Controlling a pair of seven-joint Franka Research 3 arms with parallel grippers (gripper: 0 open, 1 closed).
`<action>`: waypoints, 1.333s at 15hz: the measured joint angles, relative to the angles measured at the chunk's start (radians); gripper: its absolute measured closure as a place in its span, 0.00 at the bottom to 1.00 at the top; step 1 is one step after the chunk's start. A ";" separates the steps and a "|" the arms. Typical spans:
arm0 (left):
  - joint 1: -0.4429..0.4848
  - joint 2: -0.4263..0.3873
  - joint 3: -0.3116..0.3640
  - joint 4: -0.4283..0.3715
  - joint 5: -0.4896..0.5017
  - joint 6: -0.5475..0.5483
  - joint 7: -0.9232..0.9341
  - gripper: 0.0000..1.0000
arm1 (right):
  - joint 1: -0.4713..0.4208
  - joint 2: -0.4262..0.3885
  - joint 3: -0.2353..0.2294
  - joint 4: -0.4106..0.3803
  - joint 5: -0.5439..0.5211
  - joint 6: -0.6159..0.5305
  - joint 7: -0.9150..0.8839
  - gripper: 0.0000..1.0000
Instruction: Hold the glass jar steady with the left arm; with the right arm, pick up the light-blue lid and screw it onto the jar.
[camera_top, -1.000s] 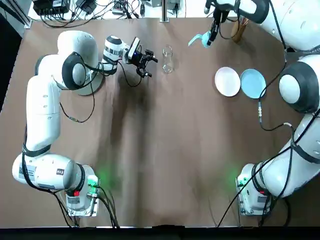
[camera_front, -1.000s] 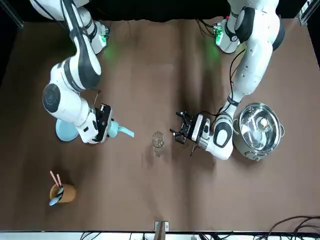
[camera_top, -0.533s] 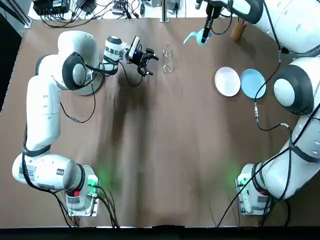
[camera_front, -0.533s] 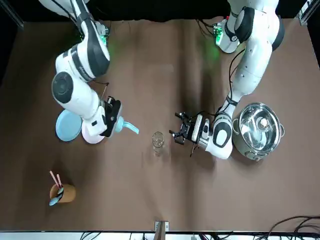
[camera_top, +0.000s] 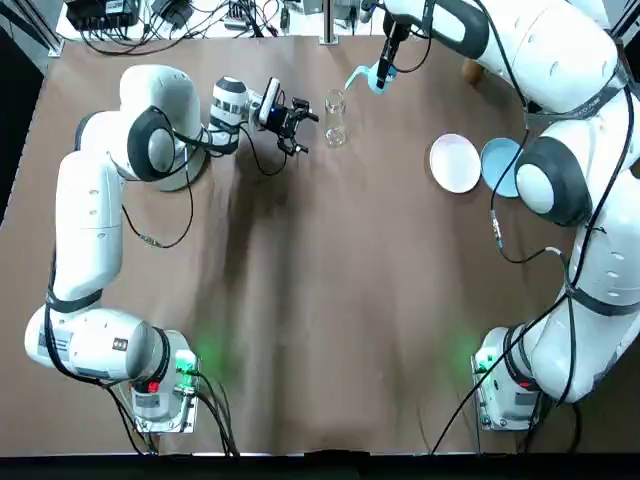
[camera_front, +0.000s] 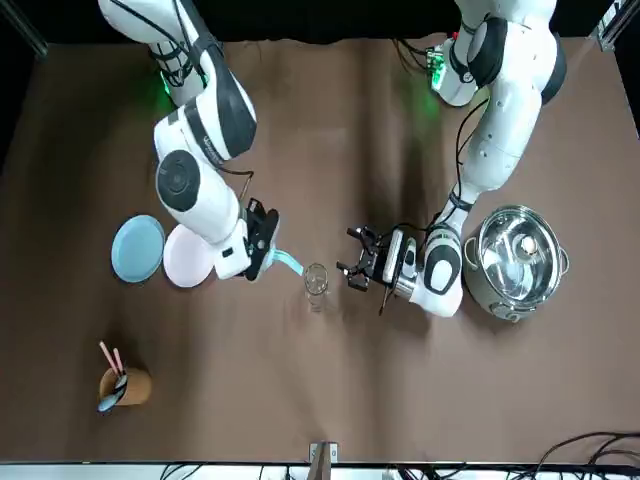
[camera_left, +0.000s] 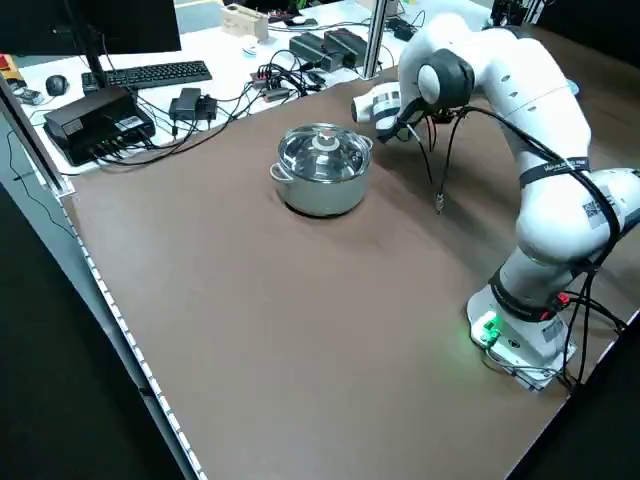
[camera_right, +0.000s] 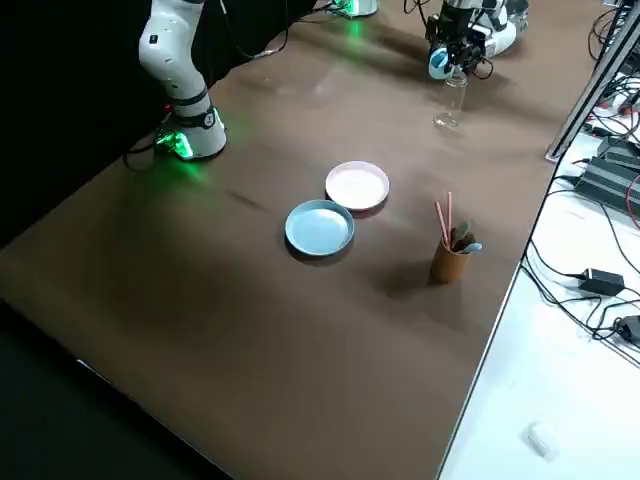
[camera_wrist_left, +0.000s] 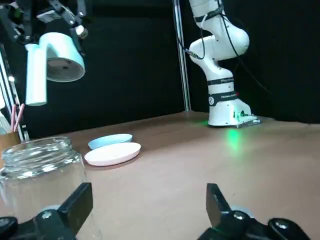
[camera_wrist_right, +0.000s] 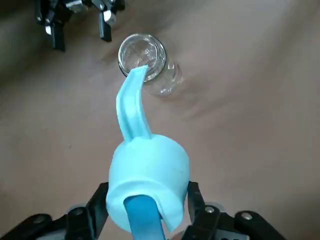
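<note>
The clear glass jar (camera_top: 335, 118) stands upright and uncovered at the far middle of the table, also seen from the front (camera_front: 316, 283). My left gripper (camera_top: 300, 126) is open just to its left. Its fingers stop short of the glass, and the jar (camera_wrist_left: 40, 180) lies off to one side of one finger (camera_wrist_left: 75, 205). My right gripper (camera_top: 383, 62) is shut on the light-blue lid (camera_top: 370, 78), a rounded cap with a long spout. It hangs in the air close to the jar's right. In the right wrist view the lid (camera_wrist_right: 147, 175) has its spout tip over the jar mouth (camera_wrist_right: 142, 52).
A steel pot with a glass lid (camera_front: 518, 262) stands by the left arm's wrist. A white plate (camera_top: 455, 163) and a blue plate (camera_top: 500, 165) lie on the right side. A brown cup with straws (camera_front: 122, 383) stands in the far right corner.
My right arm has carried the light-blue lid leftward in the top view, a short way closer to the jar. The left gripper has barely moved.
</note>
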 joint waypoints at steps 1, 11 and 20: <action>-0.006 0.009 0.000 0.000 -0.003 0.000 0.031 0.00 | 0.004 0.006 0.000 0.011 0.000 0.000 0.000 0.33; -0.059 0.040 -0.002 0.004 -0.082 0.152 0.066 0.00 | 0.054 0.015 0.003 0.042 0.000 0.023 -0.204 0.33; -0.037 0.043 0.003 0.009 -0.087 0.156 0.065 0.00 | 0.070 0.020 0.003 0.042 -0.009 0.034 -0.319 0.33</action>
